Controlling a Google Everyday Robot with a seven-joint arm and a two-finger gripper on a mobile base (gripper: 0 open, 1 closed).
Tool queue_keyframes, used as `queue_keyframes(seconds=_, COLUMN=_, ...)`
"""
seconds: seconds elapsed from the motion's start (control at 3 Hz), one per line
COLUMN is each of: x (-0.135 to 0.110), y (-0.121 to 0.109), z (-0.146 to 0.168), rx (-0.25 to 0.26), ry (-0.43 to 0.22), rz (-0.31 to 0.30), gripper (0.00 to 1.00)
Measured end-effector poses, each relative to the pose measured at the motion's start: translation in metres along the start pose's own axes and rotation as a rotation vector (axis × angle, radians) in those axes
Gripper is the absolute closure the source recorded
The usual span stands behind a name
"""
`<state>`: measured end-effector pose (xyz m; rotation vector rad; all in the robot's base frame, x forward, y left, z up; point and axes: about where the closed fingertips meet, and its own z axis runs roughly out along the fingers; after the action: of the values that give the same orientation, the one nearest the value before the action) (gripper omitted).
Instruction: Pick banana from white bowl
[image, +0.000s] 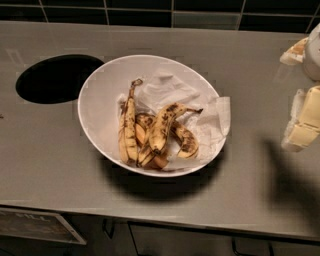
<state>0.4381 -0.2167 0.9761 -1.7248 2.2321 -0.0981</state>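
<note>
Cream gripper (286, 102) at right edge, fingers spread, well apart from banana (162, 127) in white bowl (97, 92)

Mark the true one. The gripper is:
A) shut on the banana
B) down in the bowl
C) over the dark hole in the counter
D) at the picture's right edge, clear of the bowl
D: the gripper is at the right edge, open and empty, apart from the bowl, and the banana lies inside the bowl.
</note>
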Motion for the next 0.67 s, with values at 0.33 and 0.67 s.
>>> queue_keyframes(seconds=0.33, x=-0.0001, y=0.0000, z=0.0000, rx=0.000, ry=0.000, rz=0.000, gripper=0.00)
queue_keyframes(seconds=0.67, x=-0.0031, y=-0.0007, z=-0.0010, rx=0.004, ry=-0.003, rz=-0.011, gripper=0.00)
